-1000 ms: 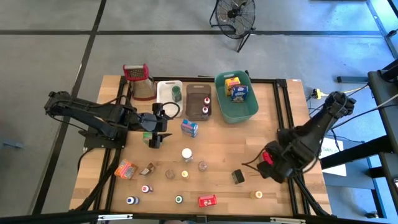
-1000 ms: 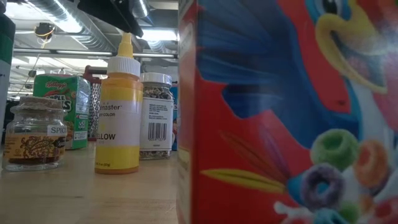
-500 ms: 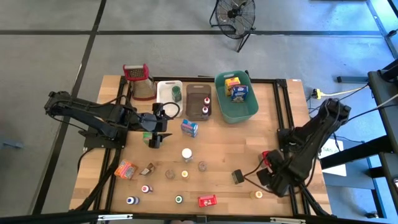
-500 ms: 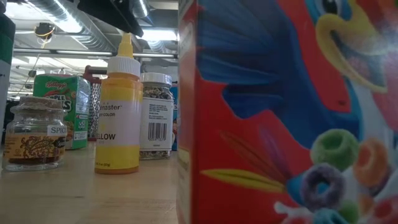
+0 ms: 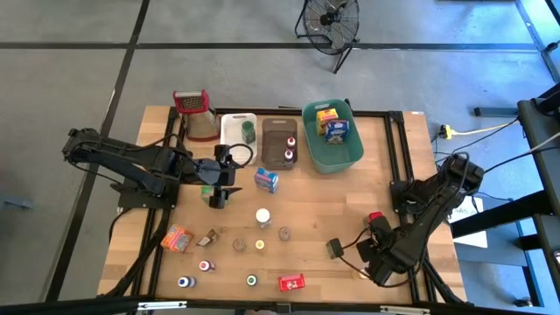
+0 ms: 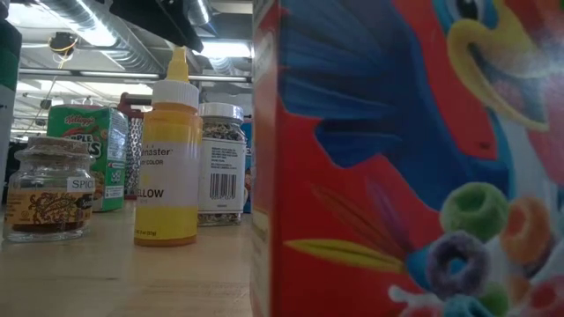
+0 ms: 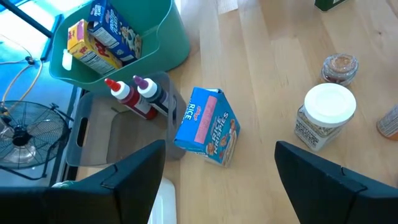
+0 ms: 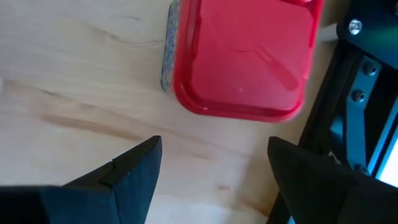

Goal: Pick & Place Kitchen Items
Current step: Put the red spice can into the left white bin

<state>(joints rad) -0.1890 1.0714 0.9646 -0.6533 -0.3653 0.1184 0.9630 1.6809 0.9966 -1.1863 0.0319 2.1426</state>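
Both grippers spread and empty; kitchen items scattered over the table and in the bins.

Right gripper low at the table's front right, fingers apart, a red-lidded container just ahead on the wood. Left gripper hovers mid-left, fingers apart, facing a blue rice-cereal box lying beside the brown bin, which holds two bottles. Teal bin holds two small boxes. White-capped jar stands farther out. Small jars and a red box dot the front of the table.
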